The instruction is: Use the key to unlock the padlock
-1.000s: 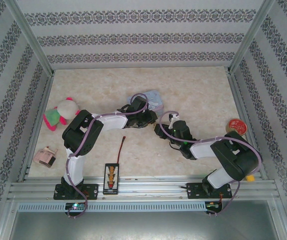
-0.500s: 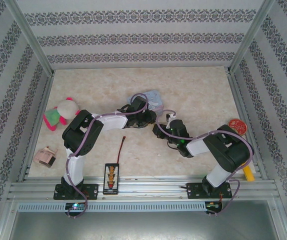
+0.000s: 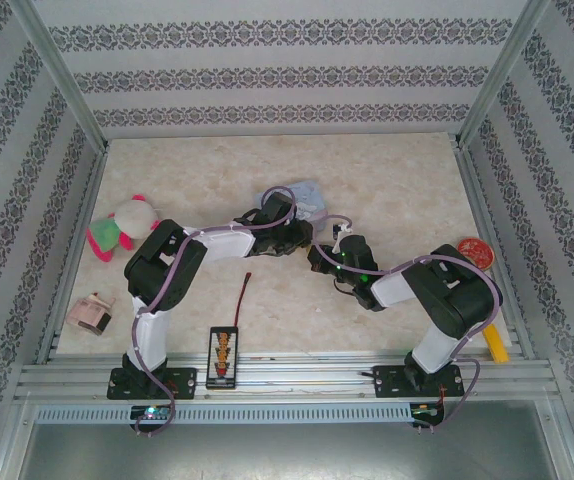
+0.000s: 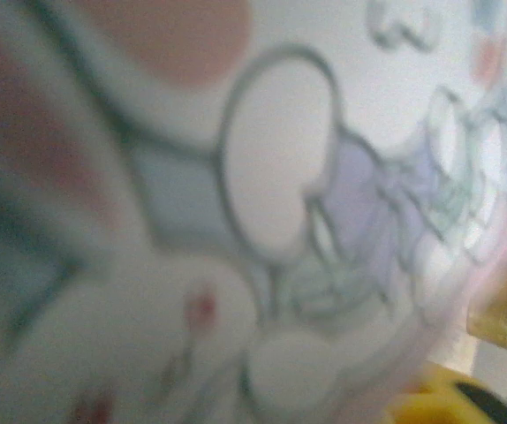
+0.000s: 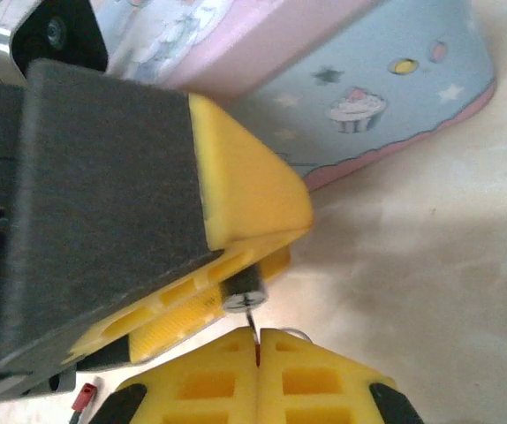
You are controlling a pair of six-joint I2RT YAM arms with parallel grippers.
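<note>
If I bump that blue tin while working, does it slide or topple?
The blue tin lies low and broad on the table, so a nudge would probably slide it rather than tip it. Its printed face looks smooth, likely slippery to pinch. Rounded corners may let it swivel.

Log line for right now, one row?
phase: key tip at padlock | right gripper: shut on key | left gripper: at padlock, grip unclear | blue tin: beside left gripper

I've got floral-striped wallpaper walls [image 3: 267,75] on 3 sides. Tabletop [image 3: 397,170] is pale marbled beige, evenly lit, w/ alu rails [image 3: 287,375] along the near edge.
</note>
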